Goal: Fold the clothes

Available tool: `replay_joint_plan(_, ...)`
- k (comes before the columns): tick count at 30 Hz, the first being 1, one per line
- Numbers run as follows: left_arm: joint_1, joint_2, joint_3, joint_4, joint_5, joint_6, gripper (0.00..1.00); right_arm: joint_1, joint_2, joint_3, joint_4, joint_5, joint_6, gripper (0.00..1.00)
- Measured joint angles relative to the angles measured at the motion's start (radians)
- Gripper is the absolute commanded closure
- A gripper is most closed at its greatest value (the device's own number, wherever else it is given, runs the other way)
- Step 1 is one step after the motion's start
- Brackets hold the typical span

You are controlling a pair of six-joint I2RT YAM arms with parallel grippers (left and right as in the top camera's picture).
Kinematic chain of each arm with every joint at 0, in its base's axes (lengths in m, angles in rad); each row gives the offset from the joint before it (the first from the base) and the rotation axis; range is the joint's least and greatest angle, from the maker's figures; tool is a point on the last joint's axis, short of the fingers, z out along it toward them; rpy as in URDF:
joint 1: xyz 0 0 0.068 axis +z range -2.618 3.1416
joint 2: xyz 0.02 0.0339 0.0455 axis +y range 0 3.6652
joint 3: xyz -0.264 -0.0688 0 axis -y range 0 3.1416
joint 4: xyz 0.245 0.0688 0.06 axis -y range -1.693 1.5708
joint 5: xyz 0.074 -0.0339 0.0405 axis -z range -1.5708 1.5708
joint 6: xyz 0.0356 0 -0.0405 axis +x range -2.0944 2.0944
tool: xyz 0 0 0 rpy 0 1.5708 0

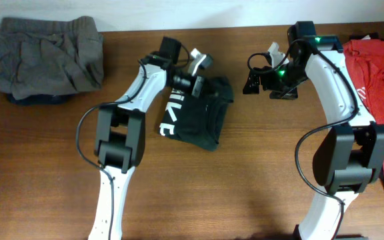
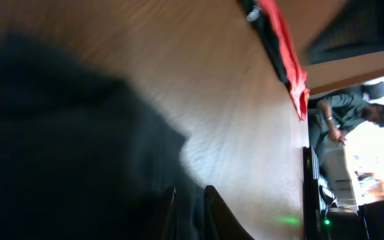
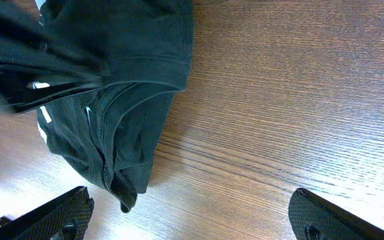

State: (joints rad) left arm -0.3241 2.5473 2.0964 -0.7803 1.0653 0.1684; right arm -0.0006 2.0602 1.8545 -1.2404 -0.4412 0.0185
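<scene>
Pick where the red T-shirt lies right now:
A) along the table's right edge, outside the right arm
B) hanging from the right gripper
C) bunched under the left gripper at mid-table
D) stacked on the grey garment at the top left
A: the red T-shirt lies along the far right edge of the table, outside the right arm; the garment at mid-table is the black T-shirt.

Blurry black T-shirt [image 2: 65, 147], left wrist view

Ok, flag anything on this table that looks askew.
The black T-shirt lies in a lumpy, crooked bundle in the middle; the grey garment is crumpled at the far-left corner, and the red T-shirt sprawls unfolded at the right edge.
</scene>
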Motion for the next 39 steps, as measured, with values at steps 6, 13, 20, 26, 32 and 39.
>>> replay_joint_plan(6, 0.001, 0.050, 0.007, 0.000, 0.010, -0.037, 0.82, 0.000, 0.000, 0.000, 0.000, 0.000, 0.000, 0.01)
replay_joint_plan(13, 0.005, 0.032, 0.050, -0.075, 0.024, -0.032, 0.01, 0.000, 0.000, 0.000, 0.000, 0.000, 0.000, 0.01)
replay_joint_plan(20, 0.103, -0.172, 0.073, -0.232, -0.016, 0.031, 0.01, 0.000, 0.000, 0.000, 0.000, 0.000, -0.002, 0.01)
replay_joint_plan(26, 0.252, -0.202, 0.077, -0.396, -0.174, 0.176, 0.01, 0.000, 0.000, 0.000, 0.010, 0.000, -0.003, 0.01)
replay_joint_plan(32, 0.273, -0.202, -0.002, -0.454, -0.214, 0.305, 0.01, 0.000, 0.000, 0.000, 0.016, 0.000, -0.005, 0.01)
replay_joint_plan(39, 0.240, -0.200, -0.163, -0.396, -0.227, 0.357, 0.01, 0.000, 0.000, 0.000, 0.016, 0.000, -0.004, 0.01)
